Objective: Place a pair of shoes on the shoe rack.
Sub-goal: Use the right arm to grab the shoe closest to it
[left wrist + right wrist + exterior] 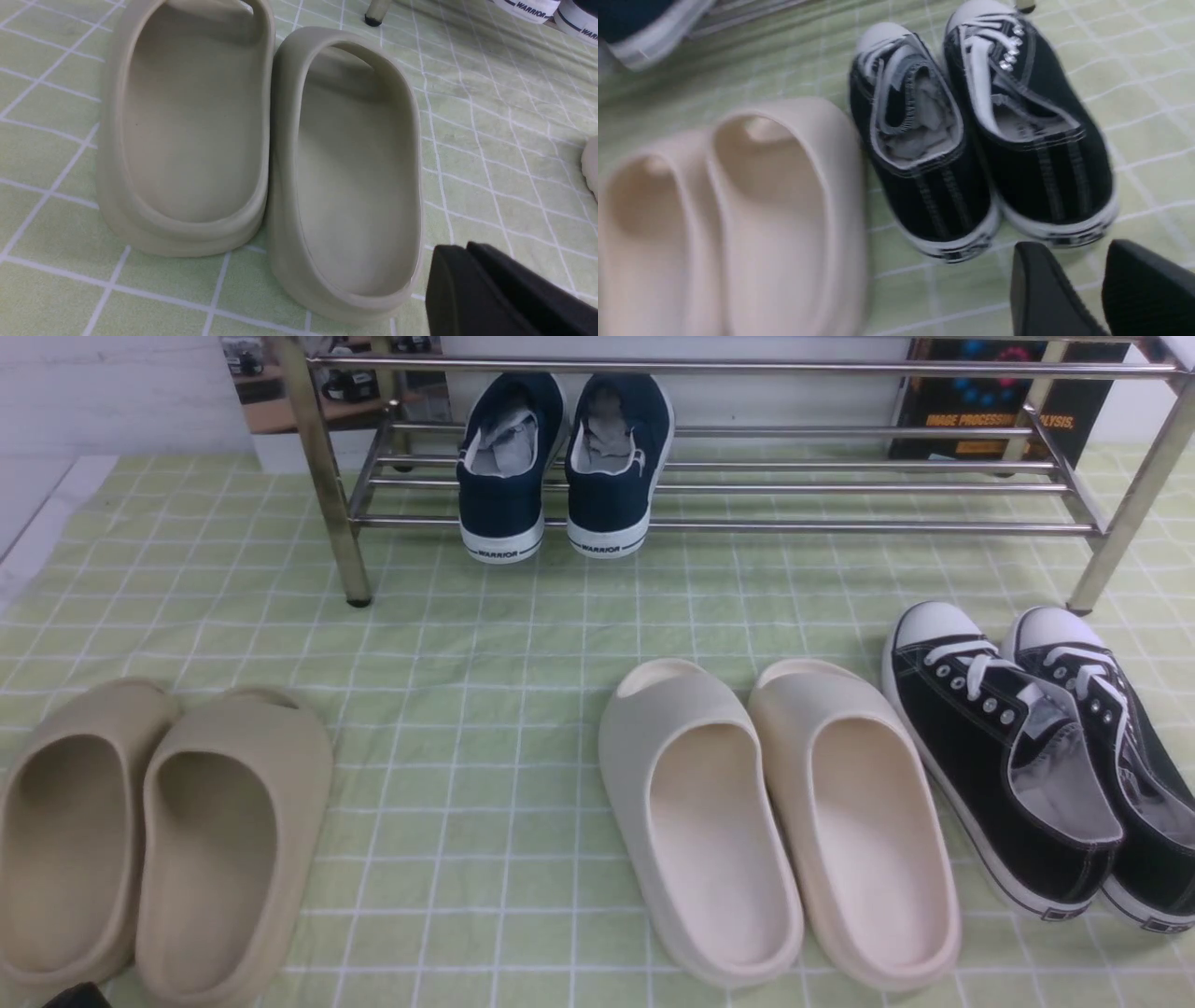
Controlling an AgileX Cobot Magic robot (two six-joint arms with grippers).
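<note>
Bright, even light; right wrist view blurred.

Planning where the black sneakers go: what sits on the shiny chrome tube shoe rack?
A pair of navy canvas sneakers stands on the shoe rack's lower rails, heels outward, near its left end. The top tier is mostly cropped out.

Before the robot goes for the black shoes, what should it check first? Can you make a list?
1. Black sneakers side by side on the cloth, nothing on top: ok.
2. Right gripper open and empty, near their heels: ok.
3. Left gripper shut, holding nothing: ok.
4. Shoe rack has free rail beside the navy sneakers: ok.
5. Gap between cream slides and black sneakers: narrow.
</note>
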